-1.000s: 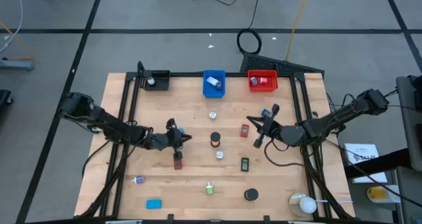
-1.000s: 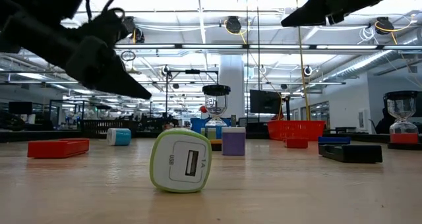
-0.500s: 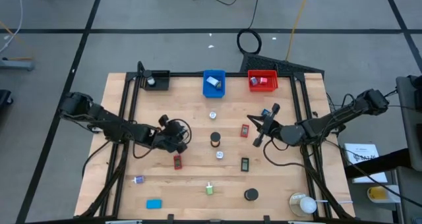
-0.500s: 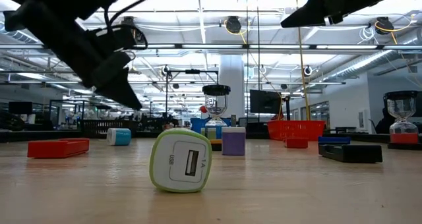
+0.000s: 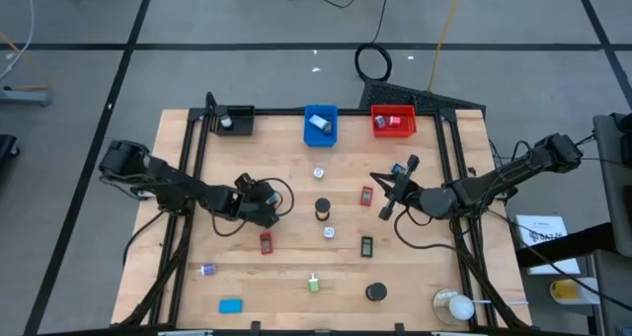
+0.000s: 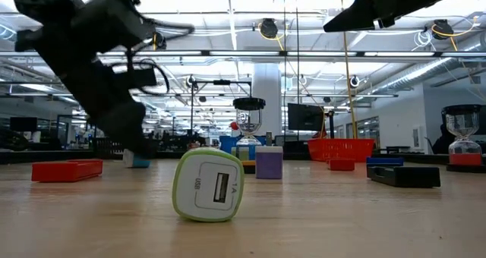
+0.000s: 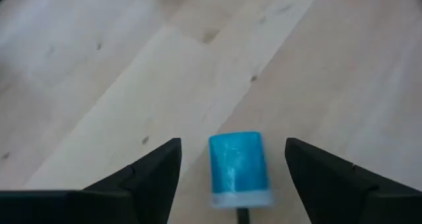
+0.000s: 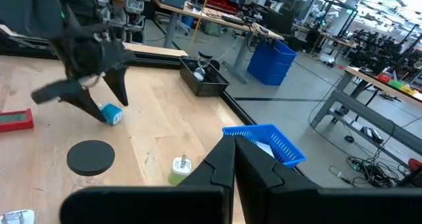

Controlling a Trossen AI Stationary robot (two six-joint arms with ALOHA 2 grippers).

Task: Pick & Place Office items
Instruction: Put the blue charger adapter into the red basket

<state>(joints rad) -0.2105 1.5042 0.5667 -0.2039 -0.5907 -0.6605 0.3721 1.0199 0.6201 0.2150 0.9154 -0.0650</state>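
The office items lie scattered on the wooden table (image 5: pixel 296 267). One is a small blue-and-white charger (image 7: pixel 239 166) lying on its side. My left gripper (image 7: pixel 232 168) is open, tipped down over the charger, one finger on each side with a gap on both. The right wrist view shows the same gripper (image 8: pixel 99 102) straddling the roll (image 8: pixel 111 114). In the low view the left gripper (image 6: pixel 125 140) half hides it. My right gripper (image 5: pixel 383 188) is shut and hangs in the air right of centre, holding nothing.
A black bin (image 5: pixel 234 120), blue bin (image 5: pixel 320 125) and red bin (image 5: pixel 393 121) line the far edge. Nearby lie a red piece (image 5: pixel 266 242), a black disc (image 5: pixel 322 209) and a green-and-white charger (image 5: pixel 313 284). A white object in a clear holder (image 5: pixel 454 304) stands near right.
My left gripper has tipped from nearly level to pointing steeply down, has sunk toward the table over the blue charger, and has opened. The charger has stayed where it was.
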